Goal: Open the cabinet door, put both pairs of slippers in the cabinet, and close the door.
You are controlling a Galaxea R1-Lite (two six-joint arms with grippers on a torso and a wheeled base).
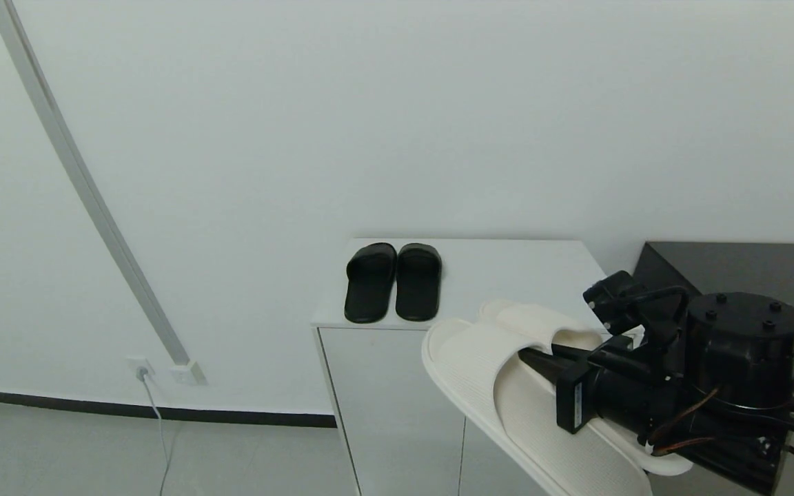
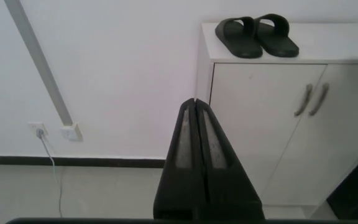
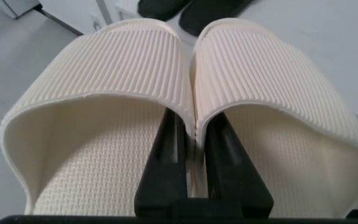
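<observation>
Found cabinet doors (image 2: 272,137) shut, barring the inside. Saw black slippers (image 1: 393,281) filling the left part of the cabinet top (image 1: 507,269), bare surface to their right. Noted white slippers (image 1: 480,362) hanging before those doors, rightward; open floor (image 1: 59,448) leftward.

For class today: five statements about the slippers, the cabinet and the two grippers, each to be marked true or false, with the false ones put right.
1. The black slippers lie on top of the cabinet. True.
2. The cabinet doors stand open. False: both are shut.
3. The right gripper holds the white slippers by their straps. True.
4. The left gripper grips a black slipper. False: it is shut on nothing.
5. The white slippers sit inside the cabinet. False: they are held in the air in front of it.
</observation>
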